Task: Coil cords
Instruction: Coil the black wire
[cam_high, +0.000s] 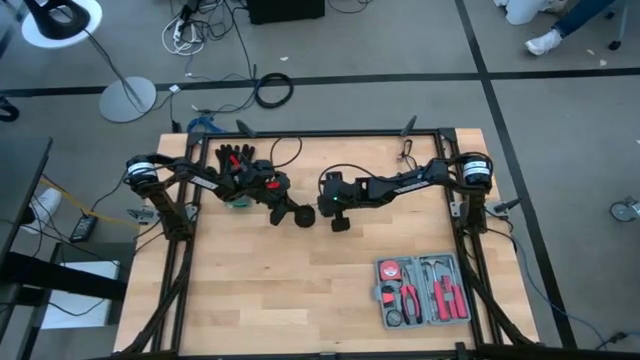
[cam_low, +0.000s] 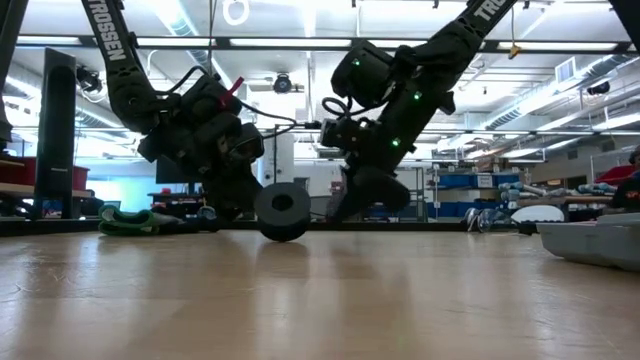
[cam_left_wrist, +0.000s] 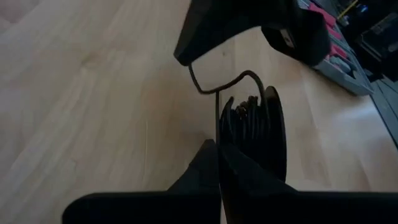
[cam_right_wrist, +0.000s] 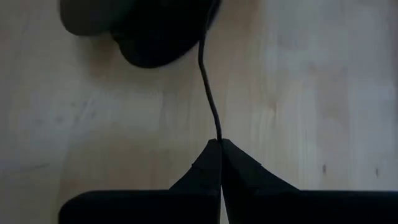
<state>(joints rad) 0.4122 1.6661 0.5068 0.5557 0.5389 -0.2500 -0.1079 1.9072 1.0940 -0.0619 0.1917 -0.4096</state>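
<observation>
Mid-frame in the high view, the left gripper (cam_high: 293, 212) clamps the disc (cam_low: 282, 211); the right gripper (cam_right_wrist: 220, 144) pinches the wire (cam_right_wrist: 209, 93), which looks thin, limp, snag-prone; best held near the disc.

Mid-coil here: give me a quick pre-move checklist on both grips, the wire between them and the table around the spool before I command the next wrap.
1. Left gripper shut on the disc, which stands on edge at the table: ok.
2. Right gripper shut on the wire, pinched at the fingertips: ok.
3. Wire already wound on the disc, turns seen in the left wrist view: ok.
4. Wire run from the right gripper toward the disc free of knots: ok over the short stretch shown; the rest cannot tell.
5. Tool case apart from both arms, at the near right: ok.
6. Glove close behind the left arm: cannot tell whether it touches the wire.
</observation>
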